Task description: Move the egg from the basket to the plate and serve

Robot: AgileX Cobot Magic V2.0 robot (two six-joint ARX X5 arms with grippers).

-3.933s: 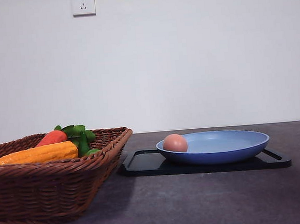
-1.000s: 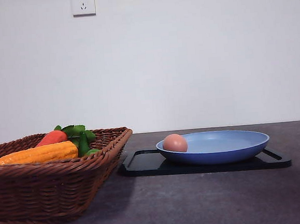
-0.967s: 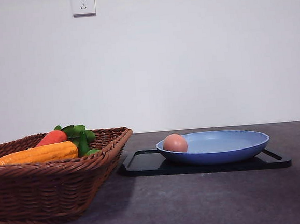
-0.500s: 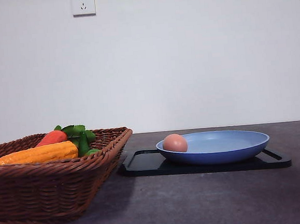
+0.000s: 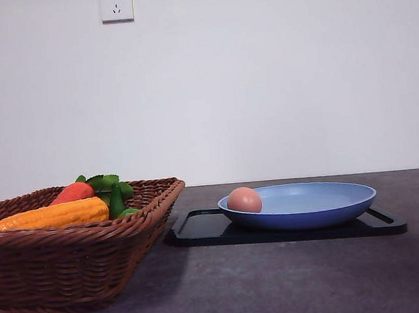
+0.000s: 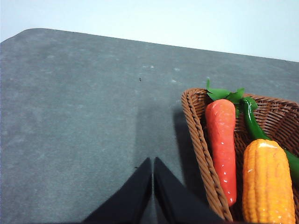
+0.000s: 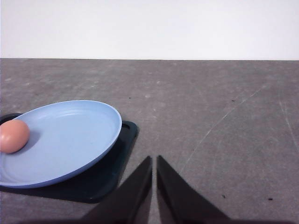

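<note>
Nothing has changed between the earlier front views and now. The egg lies at the same spot against the left inner rim of the plate, and the basket with its contents sits at the table's left edge exactly as before.
</note>
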